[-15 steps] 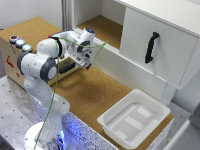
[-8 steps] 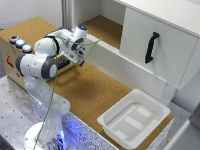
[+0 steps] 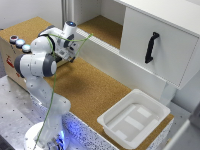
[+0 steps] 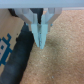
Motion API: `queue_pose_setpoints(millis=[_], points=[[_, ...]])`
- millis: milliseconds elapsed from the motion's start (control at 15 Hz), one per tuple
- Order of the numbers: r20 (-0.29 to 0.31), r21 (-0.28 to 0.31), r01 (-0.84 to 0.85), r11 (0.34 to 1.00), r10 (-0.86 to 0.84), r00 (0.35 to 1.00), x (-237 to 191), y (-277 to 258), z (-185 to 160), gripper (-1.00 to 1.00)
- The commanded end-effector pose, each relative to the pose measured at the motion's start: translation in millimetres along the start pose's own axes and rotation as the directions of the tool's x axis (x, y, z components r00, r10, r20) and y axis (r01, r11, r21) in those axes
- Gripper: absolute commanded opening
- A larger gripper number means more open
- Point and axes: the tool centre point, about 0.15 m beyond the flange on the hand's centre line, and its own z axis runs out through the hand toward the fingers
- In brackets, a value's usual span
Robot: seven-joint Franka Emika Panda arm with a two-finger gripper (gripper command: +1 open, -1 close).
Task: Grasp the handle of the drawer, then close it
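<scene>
The white drawer (image 3: 165, 55) covers the right part of the cabinet at the exterior view's upper right. Its black vertical handle (image 3: 151, 47) is on the front face. My gripper (image 3: 70, 57) is far to the exterior view's left of the handle, over the cork surface beside a cardboard box. In the wrist view the gripper (image 4: 41, 44) points down at the cork, its two fingers pressed together with nothing between them. The drawer and handle do not show in the wrist view.
A white plastic tray (image 3: 116, 129) sits on the cork surface (image 3: 90, 90) at the exterior view's lower right. A cardboard box (image 3: 11, 55) with round coloured caps (image 3: 19, 42) stands at the left. A green cable (image 3: 82, 41) loops by the arm.
The gripper has moved toward the exterior view's left and slightly up, away from the drawer, staying shut. The drawer has not moved.
</scene>
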Motion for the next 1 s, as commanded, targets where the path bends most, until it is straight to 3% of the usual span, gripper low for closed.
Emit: queue_pose_setpoints(millis=[0, 333, 400, 667, 733, 933], points=[[0.014, -0.073, -0.037, 0.997, 0.039, 0.999, 25, -21, -2, -1.00], [-0.037, -0.161, -0.093, 0.983, 0.088, 0.995, 31, -1, -43, -1.00], [-0.035, -0.175, -0.105, 0.979, 0.101, 0.994, 32, 0, -47, 1.00], [0.005, -0.137, -0.149, 0.979, 0.151, 0.989, 32, 13, -59, 1.00], [0.084, -0.061, -0.198, 0.978, 0.203, 0.976, 35, 21, -59, 1.00], [0.084, -0.061, -0.198, 0.978, 0.203, 0.976, 35, 21, -59, 1.00]])
